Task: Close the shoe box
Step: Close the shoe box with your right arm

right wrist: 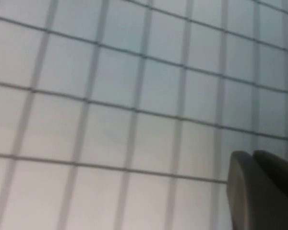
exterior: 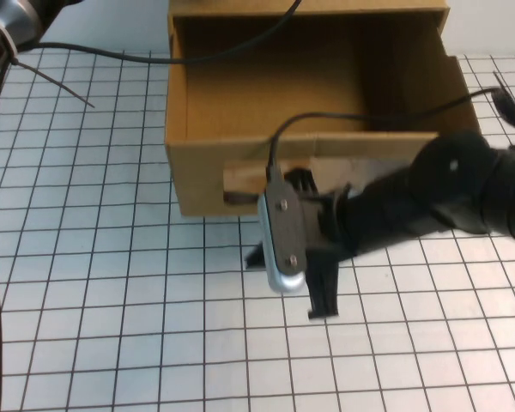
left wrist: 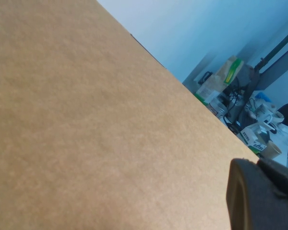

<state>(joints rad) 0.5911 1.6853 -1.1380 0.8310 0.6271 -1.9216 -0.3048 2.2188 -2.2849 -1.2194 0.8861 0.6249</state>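
We see from the raised camera a brown cardboard shoe box [exterior: 240, 167] lying on a table covered in a white grid-lined mat [exterior: 112, 300]. Its lid is open, so the bare cardboard inside [exterior: 275, 86] lies open to view. The right gripper [exterior: 296, 262] reaches in from the right on a thick black arm [exterior: 446, 189] and sits just in front of the box's front wall, over the mat. That front wall lies directly behind the gripper, and part of it is hidden by the gripper and by the silver wrist camera [exterior: 281, 236] mounted on it. We cannot tell whether the right gripper touches the box. In the right wrist view we see only the mat [right wrist: 110, 96] and one dark finger [right wrist: 264, 191] of the right gripper. The left gripper is out of the raised view; only a bit of the left arm [exterior: 9, 26] shows in the far left corner, with a black cable [exterior: 94, 53] trailing from it. In the left wrist view, a flat cardboard surface [left wrist: 86, 120] of the box lies very close to the left gripper, whose one dark finger [left wrist: 259, 196] shows at the edge.
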